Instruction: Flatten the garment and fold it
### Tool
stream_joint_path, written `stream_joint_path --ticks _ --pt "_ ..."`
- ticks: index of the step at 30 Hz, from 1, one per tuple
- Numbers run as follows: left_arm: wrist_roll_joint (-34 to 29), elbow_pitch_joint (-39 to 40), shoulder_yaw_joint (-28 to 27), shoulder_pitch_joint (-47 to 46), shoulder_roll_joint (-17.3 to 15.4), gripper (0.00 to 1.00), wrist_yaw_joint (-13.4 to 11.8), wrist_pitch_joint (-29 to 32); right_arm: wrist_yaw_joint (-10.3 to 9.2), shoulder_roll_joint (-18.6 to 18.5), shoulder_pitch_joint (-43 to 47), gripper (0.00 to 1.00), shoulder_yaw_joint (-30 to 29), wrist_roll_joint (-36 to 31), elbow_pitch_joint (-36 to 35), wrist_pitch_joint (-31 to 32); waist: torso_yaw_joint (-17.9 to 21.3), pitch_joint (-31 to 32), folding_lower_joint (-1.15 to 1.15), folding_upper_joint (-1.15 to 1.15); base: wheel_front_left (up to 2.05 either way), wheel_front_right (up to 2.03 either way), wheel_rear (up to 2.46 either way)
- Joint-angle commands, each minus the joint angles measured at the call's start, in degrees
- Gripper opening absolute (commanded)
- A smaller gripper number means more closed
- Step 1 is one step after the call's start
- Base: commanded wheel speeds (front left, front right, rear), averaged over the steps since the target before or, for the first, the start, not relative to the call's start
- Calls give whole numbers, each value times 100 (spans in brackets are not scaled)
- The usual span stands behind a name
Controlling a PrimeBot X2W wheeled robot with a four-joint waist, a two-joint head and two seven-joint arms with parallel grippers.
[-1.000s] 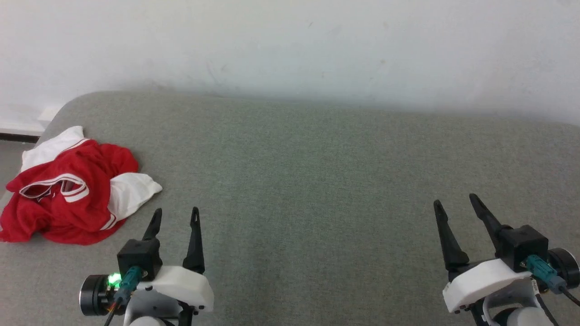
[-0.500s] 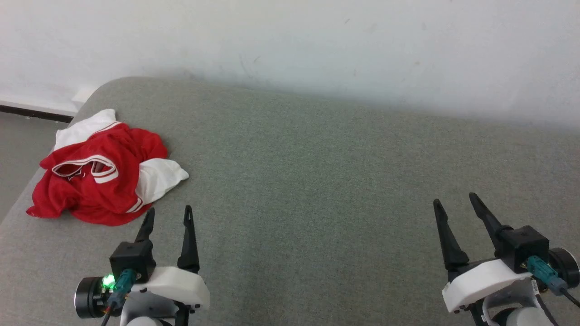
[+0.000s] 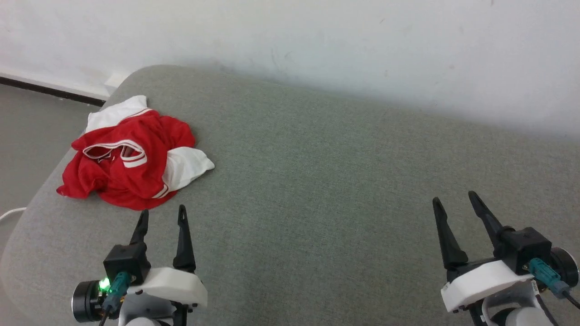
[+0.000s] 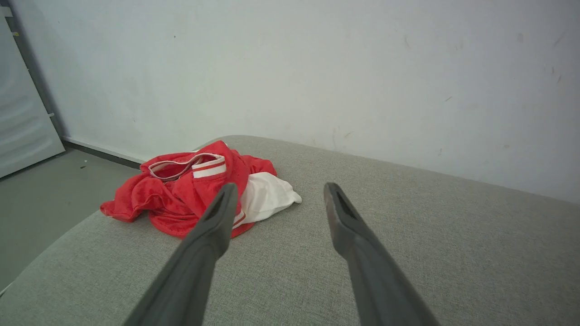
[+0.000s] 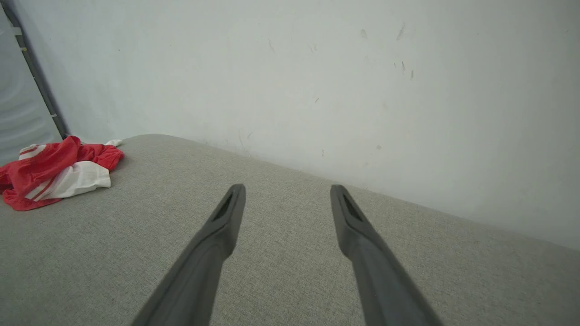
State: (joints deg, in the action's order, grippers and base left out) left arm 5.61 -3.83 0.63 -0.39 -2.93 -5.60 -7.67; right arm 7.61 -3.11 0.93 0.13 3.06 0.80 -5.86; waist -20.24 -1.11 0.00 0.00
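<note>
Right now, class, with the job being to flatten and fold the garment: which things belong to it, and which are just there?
Belongs: crumpled red-and-white jersey; open left gripper; open right gripper; grey padded surface under it.
Just there: white wall; grey floor; white cable on the floor.

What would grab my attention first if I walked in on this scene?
The crumpled red garment with white sleeves stands out, bunched near the far left corner of a grey cushioned surface. Next come two dark, long-fingered claws, both open and empty. The left gripper hovers just short of the garment, and the right gripper is far off at the lower right.
</note>
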Motion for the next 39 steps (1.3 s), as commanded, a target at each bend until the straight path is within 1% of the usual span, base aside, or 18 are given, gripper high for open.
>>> stream_joint_path --ticks 1,18,39 --pt "45 -36 -7 -44 3 100 -55 -65 -7 13 -50 100 9 39 14 -62 -100 -12 0 0 0 0 0" --pt "205 -146 57 -62 3 100 -212 -269 -8 16 -25 100 -14 115 53 -235 -673 22 0 0 0 0 0" --pt "308 -312 107 -58 4 100 -322 -508 -10 20 -7 100 67 226 105 -438 -1378 48 0 0 -1 -1 -1"
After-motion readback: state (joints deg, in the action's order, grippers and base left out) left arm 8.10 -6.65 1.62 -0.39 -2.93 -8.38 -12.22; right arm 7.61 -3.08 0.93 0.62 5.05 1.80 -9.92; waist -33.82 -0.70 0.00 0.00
